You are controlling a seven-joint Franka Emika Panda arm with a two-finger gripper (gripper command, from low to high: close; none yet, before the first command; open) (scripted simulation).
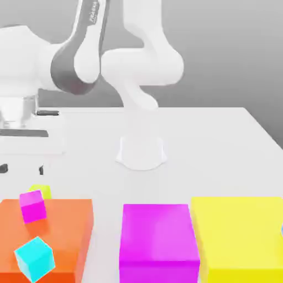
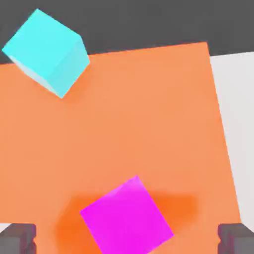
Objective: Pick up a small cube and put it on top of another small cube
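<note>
Exterior view: lime cube (image 1: 46,191) below gripper (image 1: 22,169)

Robot arm (image 1: 142,66): white, smooth, with rounded, tubular segments. Link trim (image 1: 69,69): dark grey, curved, bordering a white oval cover; small pale lettering higher up. Base (image 1: 141,153): white, flared at the foot. Hand housing (image 1: 33,142): white, boxy, with a dark horizontal strip. Fingertips (image 2: 236,240): dark grey, blocky, stepped edges.

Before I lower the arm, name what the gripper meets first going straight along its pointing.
Likely the small magenta cube, between the open gripper's fingers, though depth leaves exact alignment unclear.
</note>
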